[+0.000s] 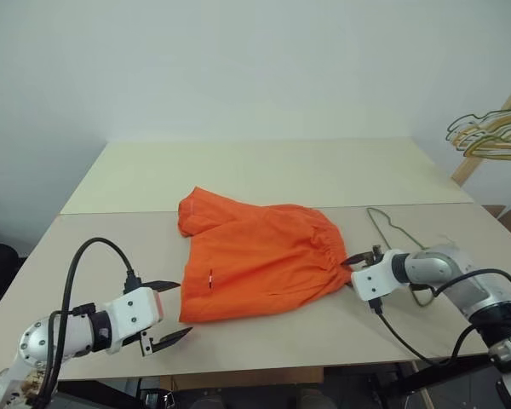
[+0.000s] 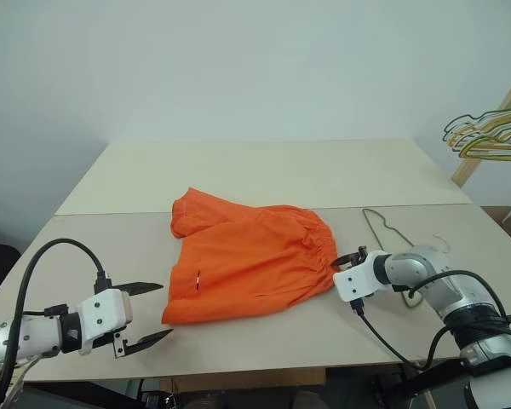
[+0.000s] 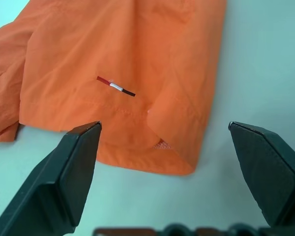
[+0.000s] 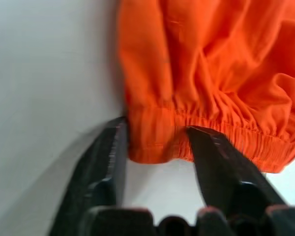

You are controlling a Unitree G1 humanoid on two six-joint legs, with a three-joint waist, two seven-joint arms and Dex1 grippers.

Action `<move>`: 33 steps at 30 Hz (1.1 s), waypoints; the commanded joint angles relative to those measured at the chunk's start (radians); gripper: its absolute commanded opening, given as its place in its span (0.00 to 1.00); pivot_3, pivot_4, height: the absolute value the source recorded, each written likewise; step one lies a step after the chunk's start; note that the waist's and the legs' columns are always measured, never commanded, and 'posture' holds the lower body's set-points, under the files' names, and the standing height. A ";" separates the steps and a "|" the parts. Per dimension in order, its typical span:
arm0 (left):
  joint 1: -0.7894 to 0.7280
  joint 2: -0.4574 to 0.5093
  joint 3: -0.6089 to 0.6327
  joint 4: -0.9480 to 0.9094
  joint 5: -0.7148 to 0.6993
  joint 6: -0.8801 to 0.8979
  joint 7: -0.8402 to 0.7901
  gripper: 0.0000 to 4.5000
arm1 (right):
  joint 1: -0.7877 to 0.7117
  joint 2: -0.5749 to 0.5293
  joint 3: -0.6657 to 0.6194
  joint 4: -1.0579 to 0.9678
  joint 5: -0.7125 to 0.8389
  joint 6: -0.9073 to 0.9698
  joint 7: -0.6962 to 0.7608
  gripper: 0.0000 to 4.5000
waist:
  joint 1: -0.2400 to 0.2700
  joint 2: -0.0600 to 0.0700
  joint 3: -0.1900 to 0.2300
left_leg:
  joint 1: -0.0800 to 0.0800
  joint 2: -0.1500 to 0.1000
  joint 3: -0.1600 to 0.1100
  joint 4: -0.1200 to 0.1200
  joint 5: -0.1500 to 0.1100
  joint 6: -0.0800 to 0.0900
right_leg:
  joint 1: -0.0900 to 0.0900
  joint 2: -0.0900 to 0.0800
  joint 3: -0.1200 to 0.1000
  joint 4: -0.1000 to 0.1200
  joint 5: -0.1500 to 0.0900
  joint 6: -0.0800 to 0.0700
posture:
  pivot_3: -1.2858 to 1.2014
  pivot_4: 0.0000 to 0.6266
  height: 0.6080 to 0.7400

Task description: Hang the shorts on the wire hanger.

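Right gripper point(image 4: 155, 147): jaws straddling a corner of the elastic waistband of the shorts point(image 1: 260, 260), fabric between them, full pinch not certain. Left gripper point(image 1: 169, 312): jaws spread wide, empty, just off the hem. Shorts flat mid-counter point(image 1: 264, 175). Wire hanger point(image 1: 387, 226) flat on counter just beyond right gripper.

Two head cameras look forward and down over the pale beige table point(image 1: 264, 175), both showing the bright orange fabric shorts point(image 1: 260, 260). Each wrist camera peers closely along its black fingers at those shorts: the left at a hem, the right at the waistband.
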 commanded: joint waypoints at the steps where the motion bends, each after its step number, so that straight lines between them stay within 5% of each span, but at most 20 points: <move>1: -0.004 0.007 0.052 0.021 -0.071 -0.025 -0.041 1.00 | -0.007 0.007 0.000 -0.017 0.013 -0.015 -0.003 0.26 | 0.000 0.000 0.000 | 0.000 0.000 0.000 0.000 0.000 0.000 | 0.000 0.000 0.000 0.000 0.000 0.000 | 0.55 0.00 1.00; 5: -0.038 0.008 0.037 0.116 -0.108 -0.059 -0.100 1.00 | 0.001 0.019 0.000 -0.034 0.014 -0.001 -0.004 0.01 | 0.000 0.001 0.000 | 0.000 0.000 0.000 0.000 0.000 0.000 | 0.000 0.000 0.000 0.000 0.000 0.000 | 0.54 0.00 1.00; 14: -0.176 0.039 -0.095 0.329 -0.007 -0.222 -0.196 1.00 | 0.012 0.044 -0.012 -0.074 -0.021 0.050 -0.051 0.01 | -0.009 0.001 0.000 | 0.000 0.000 0.002 0.000 0.000 0.000 | 0.000 0.000 0.000 0.000 0.000 0.000 | 0.53 0.00 1.00; 22: -0.271 -0.004 -0.189 0.469 0.117 -0.357 -0.120 1.00 | 0.027 0.044 -0.013 -0.106 -0.019 0.074 -0.055 0.01 | -0.022 0.001 0.000 | -0.001 0.000 0.007 0.000 0.000 -0.001 | -0.001 0.000 0.000 0.000 0.000 0.000 | 0.53 0.00 1.00; 33: -0.268 -0.008 -0.185 0.491 0.043 -0.383 -0.134 0.21 | 0.028 0.040 -0.008 -0.111 -0.024 0.079 -0.048 0.00 | -0.024 0.002 -0.001 | -0.001 0.000 0.008 0.000 0.000 -0.001 | -0.001 0.000 0.000 0.001 0.000 0.000 | 0.53 0.00 1.00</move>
